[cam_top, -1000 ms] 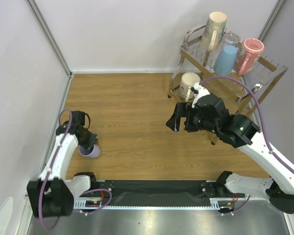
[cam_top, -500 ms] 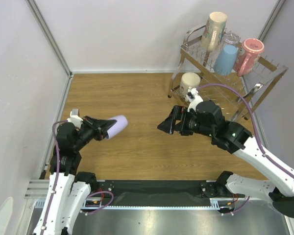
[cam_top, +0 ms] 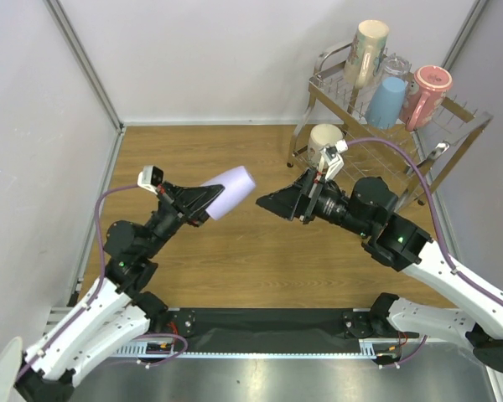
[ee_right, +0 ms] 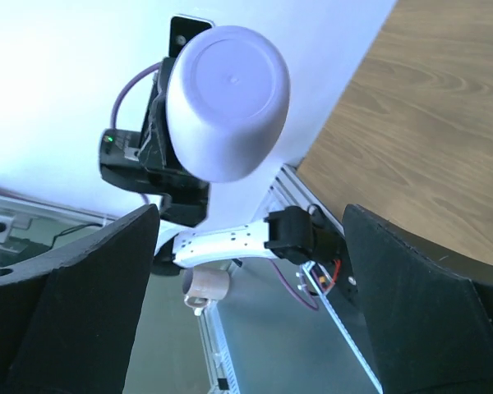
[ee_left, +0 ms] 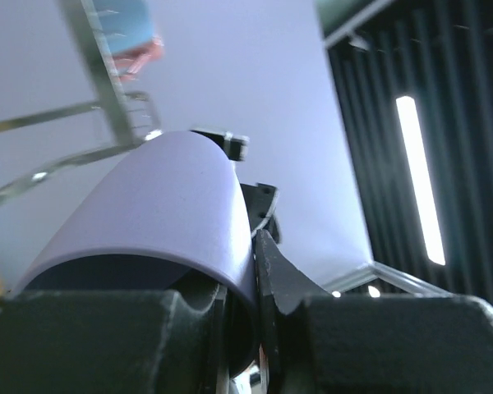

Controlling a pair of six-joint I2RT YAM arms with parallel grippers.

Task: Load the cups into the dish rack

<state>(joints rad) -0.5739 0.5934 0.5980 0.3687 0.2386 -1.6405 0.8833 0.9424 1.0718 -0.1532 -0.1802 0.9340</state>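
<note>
The bench (cam_top: 235,159) and the dish rack (cam_top: 386,151) at its far right corner are as they were a second ago. The rack carries five cups: the beige mug (cam_top: 367,50), the clear glass (cam_top: 396,65), the light-blue tumbler (cam_top: 386,102) and the pink mug (cam_top: 427,94) on the upper tier, and the white mug (cam_top: 325,141) lower down.

What has changed is my two arms. My left gripper (cam_top: 203,201), which was low at the left edge of the bench, is now raised over the middle. It is closed on the rim of the lavender tumbler (cam_top: 228,191) and holds it sideways in the air, base towards the right. My right gripper (cam_top: 272,201) has come away from the rack to meet it, with its jaws fully apart and nothing in them. It is near the tumbler base but not touching it. I judge this to be a handover of the last cup, since the rack is on the right arm's side.

The left wrist view is partly filled by the tumbler wall, so I cannot see how deep the rim sits in the grip. The white mug is partly behind my right wrist, and its inside is not visible. Whether the cups sit on prongs I cannot tell.
</note>
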